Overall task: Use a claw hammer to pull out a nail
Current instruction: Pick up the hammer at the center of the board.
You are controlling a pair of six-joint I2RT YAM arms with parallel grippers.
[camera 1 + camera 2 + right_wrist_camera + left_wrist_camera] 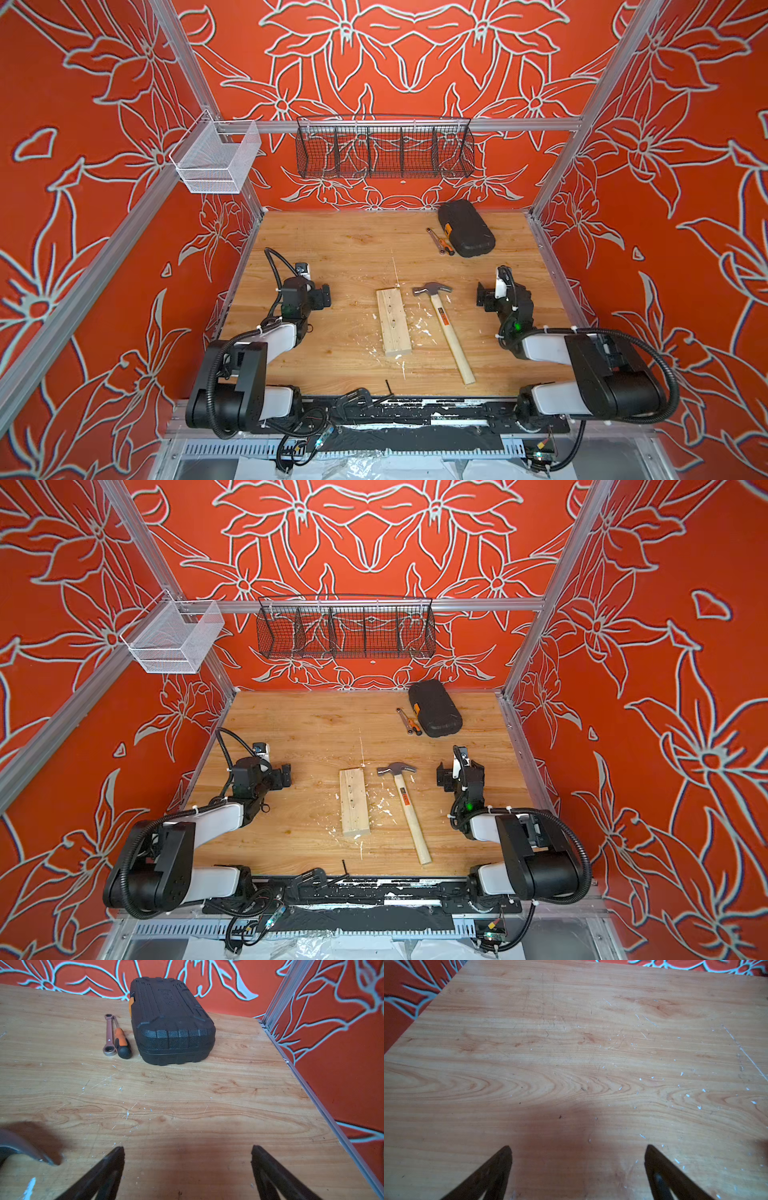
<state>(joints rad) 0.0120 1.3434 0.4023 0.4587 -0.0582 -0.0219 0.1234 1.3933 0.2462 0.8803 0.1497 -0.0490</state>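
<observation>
Wooden table (pixel 332 249) inside an orange floral-walled enclosure, shown in both top views. A black wire basket (pixel 384 147) with 5 compartments hung on the rear rail; a smaller white mesh basket (pixel 216 162) hung at the rear left corner. The 2 arms reached in from the front edge. The left gripper (pixel 322 296) was over the table's left side, its jaws spread wide, with only bare tabletop between the fingers (pixel 500 1167). The right gripper (pixel 484 295) was over the right side, likewise spread wide and holding nothing. The claw hammer (pixel 446 328) lay flat just right of centre, between the wood block (pixel 393 322) and the right gripper. Its steel head pointed toward the rear wall and its pale handle ran toward the front edge; neither gripper touched it. The block lay just left of the hammer, apart from it, with white flecks scattered between them; dark marks on its top face were too small to identify. A closed black tool case (pixel 170 1020) sat at the rear right, with a wrench (pixel 109 1034) and an orange-handled screwdriver (pixel 122 1043) just beside it
</observation>
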